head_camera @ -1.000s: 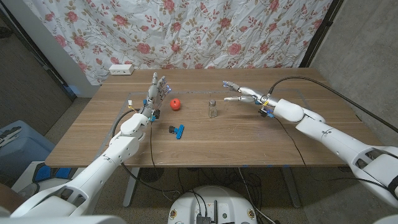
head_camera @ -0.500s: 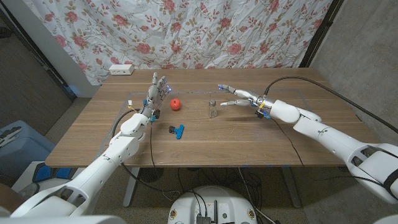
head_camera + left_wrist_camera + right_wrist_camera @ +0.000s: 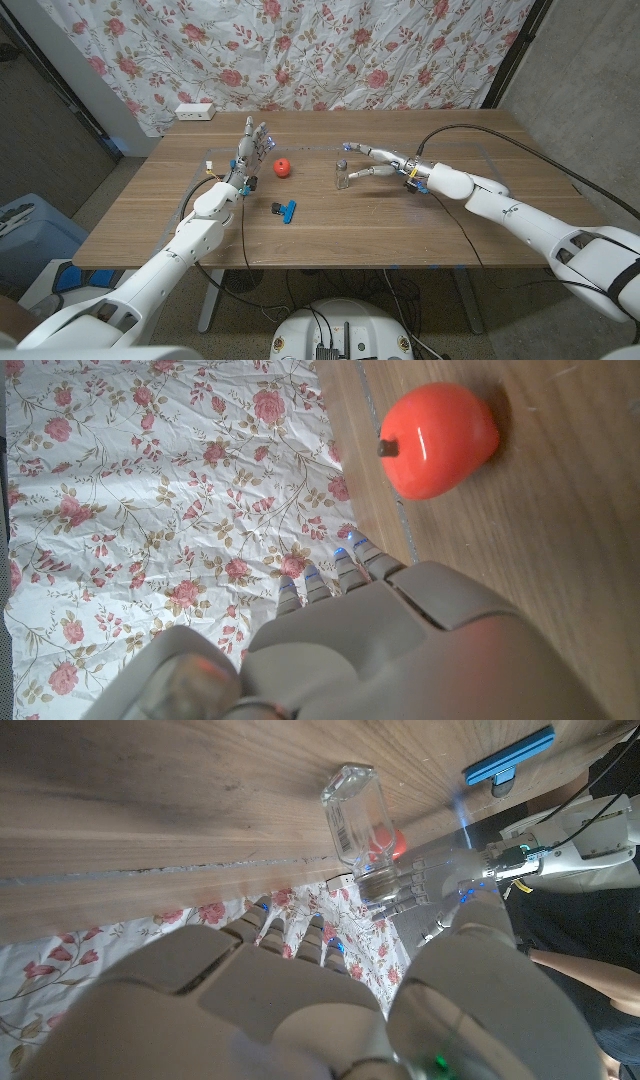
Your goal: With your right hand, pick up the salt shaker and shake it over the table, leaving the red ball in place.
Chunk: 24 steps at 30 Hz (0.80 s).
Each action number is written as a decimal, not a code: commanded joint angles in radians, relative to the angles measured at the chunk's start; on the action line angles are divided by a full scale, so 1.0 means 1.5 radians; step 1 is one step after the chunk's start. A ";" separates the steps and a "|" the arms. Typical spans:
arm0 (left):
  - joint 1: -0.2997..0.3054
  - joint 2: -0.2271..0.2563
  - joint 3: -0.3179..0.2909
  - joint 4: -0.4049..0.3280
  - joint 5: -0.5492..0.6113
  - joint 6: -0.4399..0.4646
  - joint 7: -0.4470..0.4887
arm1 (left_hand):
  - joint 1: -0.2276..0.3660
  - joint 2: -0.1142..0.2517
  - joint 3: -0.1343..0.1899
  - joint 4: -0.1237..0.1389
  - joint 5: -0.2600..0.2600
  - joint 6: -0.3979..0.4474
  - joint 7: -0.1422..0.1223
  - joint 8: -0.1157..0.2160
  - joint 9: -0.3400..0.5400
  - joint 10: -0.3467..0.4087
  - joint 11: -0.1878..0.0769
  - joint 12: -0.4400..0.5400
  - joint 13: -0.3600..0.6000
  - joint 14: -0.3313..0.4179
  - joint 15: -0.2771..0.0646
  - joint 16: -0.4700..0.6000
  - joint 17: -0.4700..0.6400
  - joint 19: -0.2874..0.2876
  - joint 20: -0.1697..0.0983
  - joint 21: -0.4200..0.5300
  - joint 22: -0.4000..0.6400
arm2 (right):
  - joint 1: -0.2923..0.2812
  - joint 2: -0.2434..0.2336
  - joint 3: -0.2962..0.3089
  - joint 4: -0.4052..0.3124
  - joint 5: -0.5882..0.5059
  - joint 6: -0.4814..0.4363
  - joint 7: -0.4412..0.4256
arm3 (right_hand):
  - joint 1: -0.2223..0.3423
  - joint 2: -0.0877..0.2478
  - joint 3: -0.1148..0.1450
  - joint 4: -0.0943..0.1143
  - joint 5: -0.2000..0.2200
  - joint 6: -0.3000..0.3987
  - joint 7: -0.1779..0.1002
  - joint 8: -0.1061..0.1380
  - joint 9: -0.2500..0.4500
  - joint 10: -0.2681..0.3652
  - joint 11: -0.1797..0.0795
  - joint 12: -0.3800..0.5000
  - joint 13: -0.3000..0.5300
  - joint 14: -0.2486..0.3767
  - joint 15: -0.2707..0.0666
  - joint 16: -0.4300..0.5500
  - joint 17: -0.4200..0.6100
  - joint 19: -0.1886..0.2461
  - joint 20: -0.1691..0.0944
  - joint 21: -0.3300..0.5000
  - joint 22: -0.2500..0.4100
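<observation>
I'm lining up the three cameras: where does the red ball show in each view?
Head view: the red ball sits left of centre, near the left robot hand.
Left wrist view: large, upper right.
Right wrist view: a red sliver behind the salt shaker.
Shared landmark: the flowered curtain.

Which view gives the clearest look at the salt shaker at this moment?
The right wrist view: the salt shaker is large there, its clear glass body and metal cap plain, standing on the table just beyond the right hand. In the head view it is small, between the open fingers. The left wrist view gives the red ball instead.
</observation>
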State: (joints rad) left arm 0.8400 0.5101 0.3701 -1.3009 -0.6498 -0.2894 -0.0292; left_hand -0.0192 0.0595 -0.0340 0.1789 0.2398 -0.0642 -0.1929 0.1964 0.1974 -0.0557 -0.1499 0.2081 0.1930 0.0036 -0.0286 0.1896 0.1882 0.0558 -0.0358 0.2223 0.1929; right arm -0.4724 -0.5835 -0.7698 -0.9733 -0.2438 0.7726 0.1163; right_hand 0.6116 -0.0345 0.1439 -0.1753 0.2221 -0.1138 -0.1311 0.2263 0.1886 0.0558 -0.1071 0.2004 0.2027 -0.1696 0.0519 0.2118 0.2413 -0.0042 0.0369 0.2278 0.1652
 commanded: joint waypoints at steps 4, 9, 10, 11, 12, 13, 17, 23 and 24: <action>0.000 0.000 0.000 0.000 0.000 0.000 0.000 | 0.000 0.068 0.001 0.005 0.004 0.001 -0.005 0.003 0.004 0.001 -0.003 0.003 0.002 0.001 -0.070 0.004 0.004 0.006 -0.016 0.003 0.003 | 0.014 0.016 -0.026 0.024 -0.036 0.004 -0.031 | 0.027 0.000 0.012 -0.002 0.007 0.024 -0.003 0.012 0.004 0.018 -0.004 0.009 0.002 0.006 -0.006 0.010 -0.001 0.019 0.001 -0.005 0.002; 0.000 0.000 0.000 0.000 0.000 0.000 0.000 | 0.000 0.068 0.001 0.005 0.004 0.001 -0.005 0.003 0.004 0.001 -0.004 0.002 0.002 0.001 -0.070 0.003 0.004 0.005 -0.016 0.003 0.003 | 0.023 0.024 -0.036 0.041 -0.046 0.011 -0.040 | 0.038 -0.002 0.016 -0.002 0.008 0.035 -0.002 0.016 0.004 0.024 -0.007 0.010 0.002 0.013 -0.010 0.012 -0.002 0.026 0.001 -0.006 0.002; 0.000 0.000 0.000 0.000 0.000 0.000 0.000 | 0.000 0.068 0.001 0.005 0.004 0.001 -0.005 0.003 0.004 0.001 -0.003 0.002 0.002 0.001 -0.070 0.003 0.004 0.005 -0.016 0.003 0.003 | 0.026 0.026 -0.038 0.046 -0.047 0.013 -0.042 | 0.040 -0.003 0.016 -0.002 0.009 0.036 -0.002 0.016 0.004 0.026 -0.007 0.011 0.002 0.014 -0.011 0.013 -0.003 0.028 0.000 -0.005 0.002; 0.000 0.000 0.000 0.000 0.000 0.000 0.000 | 0.000 0.068 0.001 0.005 0.004 0.002 -0.004 0.003 0.004 0.001 -0.003 0.003 0.002 0.001 -0.070 0.003 0.004 0.005 -0.016 0.003 0.003 | 0.029 0.028 -0.040 0.053 -0.049 0.016 -0.044 | 0.041 -0.003 0.017 -0.002 0.009 0.037 -0.002 0.017 0.004 0.029 -0.007 0.011 0.002 0.015 -0.011 0.013 -0.003 0.028 0.000 -0.006 0.002; 0.000 0.000 0.000 0.000 0.000 0.000 0.000 | 0.000 0.068 0.001 0.005 0.004 0.001 -0.004 0.003 0.004 0.001 -0.004 0.002 0.002 0.001 -0.070 0.003 0.004 0.005 -0.016 0.003 0.003 | 0.031 0.030 -0.042 0.057 -0.052 0.018 -0.048 | 0.045 -0.003 0.018 -0.002 0.009 0.041 -0.002 0.018 0.004 0.030 -0.007 0.011 0.002 0.016 -0.013 0.013 -0.003 0.031 -0.001 -0.006 0.002; 0.000 0.000 0.000 0.000 0.000 0.000 0.000 | 0.000 0.068 0.001 0.005 0.004 0.001 -0.005 0.003 0.004 0.001 -0.003 0.002 0.002 0.001 -0.070 0.003 0.004 0.005 -0.016 0.003 0.003 | 0.033 0.031 -0.044 0.061 -0.054 0.020 -0.052 | 0.047 -0.003 0.019 -0.002 0.010 0.042 -0.003 0.019 0.004 0.031 -0.009 0.011 0.002 0.017 -0.014 0.013 -0.004 0.032 -0.001 -0.006 0.002; 0.000 0.000 0.000 0.001 0.000 0.000 0.000 | 0.000 0.068 0.001 0.005 0.005 0.001 -0.004 0.003 0.004 0.001 -0.004 0.002 0.002 0.001 -0.070 0.003 0.004 0.006 -0.016 0.003 0.003 | 0.041 0.037 -0.050 0.078 -0.057 0.026 -0.061 | 0.058 -0.003 0.024 -0.002 0.011 0.054 -0.008 0.024 0.005 0.039 -0.012 0.013 0.002 0.024 -0.017 0.016 -0.005 0.039 -0.002 -0.007 0.002; 0.000 0.000 0.000 0.000 0.000 0.000 0.000 | 0.000 0.068 0.001 0.005 0.004 0.001 -0.005 0.003 0.004 0.001 -0.003 0.003 0.002 0.001 -0.070 0.004 0.004 0.006 -0.016 0.003 0.003 | 0.057 0.051 -0.063 0.117 -0.056 0.039 -0.065 | 0.076 -0.004 0.030 -0.002 0.014 0.066 -0.009 0.029 0.005 0.054 -0.017 0.015 0.003 0.033 -0.022 0.018 -0.007 0.054 -0.002 -0.006 0.002; 0.000 0.000 0.000 0.001 0.000 0.000 0.000 | 0.000 0.068 0.001 0.005 0.004 0.001 -0.005 0.003 0.004 0.001 -0.004 0.003 0.002 0.001 -0.071 0.003 0.004 0.006 -0.016 0.003 0.003 | 0.060 0.053 -0.066 0.124 -0.056 0.042 -0.067 | 0.078 -0.004 0.031 -0.002 0.014 0.067 -0.010 0.029 0.005 0.055 -0.017 0.015 0.003 0.036 -0.024 0.019 -0.007 0.056 -0.002 -0.006 0.002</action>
State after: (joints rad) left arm 0.8397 0.5097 0.3701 -1.3006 -0.6498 -0.2895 -0.0295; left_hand -0.0192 0.0595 -0.0340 0.1789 0.2398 -0.0642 -0.1929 0.1964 0.1974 -0.0557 -0.1498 0.2081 0.1930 0.0037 -0.0286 0.1896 0.1881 0.0558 -0.0358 0.2222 0.1929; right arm -0.4183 -0.5331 -0.8370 -0.8680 -0.3164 0.8060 0.0401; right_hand 0.7087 -0.0417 0.1828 -0.1778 0.2370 -0.0250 -0.1439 0.2631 0.1933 0.1234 -0.1322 0.2157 0.2029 -0.1258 0.0192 0.2351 0.2295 0.0697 0.0338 0.2206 0.1651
